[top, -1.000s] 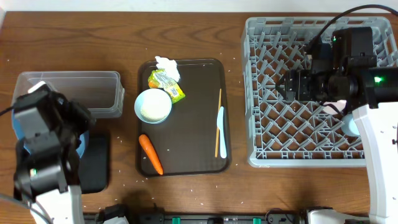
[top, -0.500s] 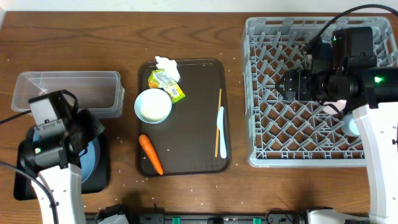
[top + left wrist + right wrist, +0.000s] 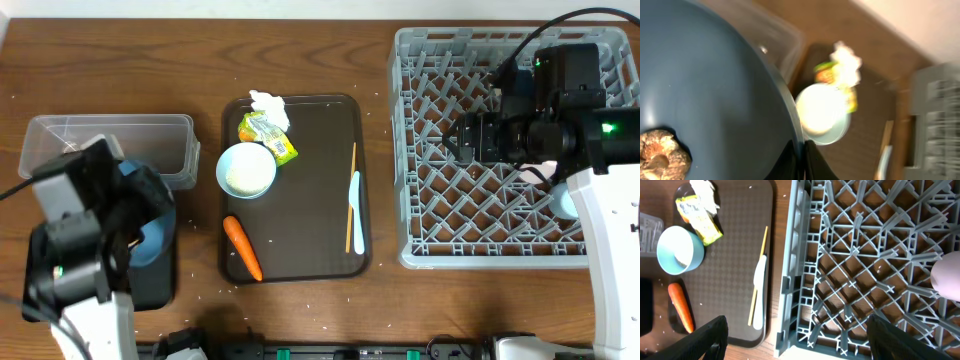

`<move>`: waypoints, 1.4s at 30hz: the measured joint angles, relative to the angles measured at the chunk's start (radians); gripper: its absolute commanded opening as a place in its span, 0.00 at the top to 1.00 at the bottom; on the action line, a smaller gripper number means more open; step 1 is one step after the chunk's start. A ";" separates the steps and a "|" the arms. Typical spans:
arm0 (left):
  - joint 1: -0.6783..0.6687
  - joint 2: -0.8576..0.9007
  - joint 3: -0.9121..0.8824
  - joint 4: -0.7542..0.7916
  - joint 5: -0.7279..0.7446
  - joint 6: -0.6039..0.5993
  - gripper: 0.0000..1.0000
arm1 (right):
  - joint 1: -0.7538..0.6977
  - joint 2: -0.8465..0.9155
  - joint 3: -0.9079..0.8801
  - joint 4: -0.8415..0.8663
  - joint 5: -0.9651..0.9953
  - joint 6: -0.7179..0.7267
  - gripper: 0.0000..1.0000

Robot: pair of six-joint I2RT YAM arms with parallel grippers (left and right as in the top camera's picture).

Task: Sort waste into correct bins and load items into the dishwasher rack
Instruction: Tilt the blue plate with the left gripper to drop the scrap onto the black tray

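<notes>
My left gripper (image 3: 801, 159) is shut on the rim of the large blue plate (image 3: 705, 90), which fills that view and carries a small brown food lump (image 3: 660, 156). From overhead the plate (image 3: 155, 238) shows beside the left arm, above the flat black tray (image 3: 152, 285). My right gripper (image 3: 805, 342) stands open and holds nothing, hovering over the left part of the grey dishwasher rack (image 3: 425, 215). A pink cup (image 3: 947, 275) sits in the rack. The pale blue bowl (image 3: 246, 170), carrot (image 3: 242, 247), yellow-green wrapper (image 3: 270, 137), tissue (image 3: 268, 102), spoon (image 3: 356, 212) and chopsticks (image 3: 351, 190) lie on the dark brown serving tray (image 3: 315, 140).
The clear tub (image 3: 150, 140) stands behind the black tray at the left. White rice grains (image 3: 200, 290) are scattered over the wooden table. A pale blue cup (image 3: 567, 203) shows in the rack under the right arm.
The left arm has dipped and shifted with the plate in its grip; the plate's edge now shows to the right of the arm. The right arm has stayed still.
</notes>
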 measured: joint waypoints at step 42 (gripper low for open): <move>0.619 -0.106 0.000 0.069 0.836 -0.113 0.94 | 0.000 0.000 0.000 -0.004 0.000 0.000 0.15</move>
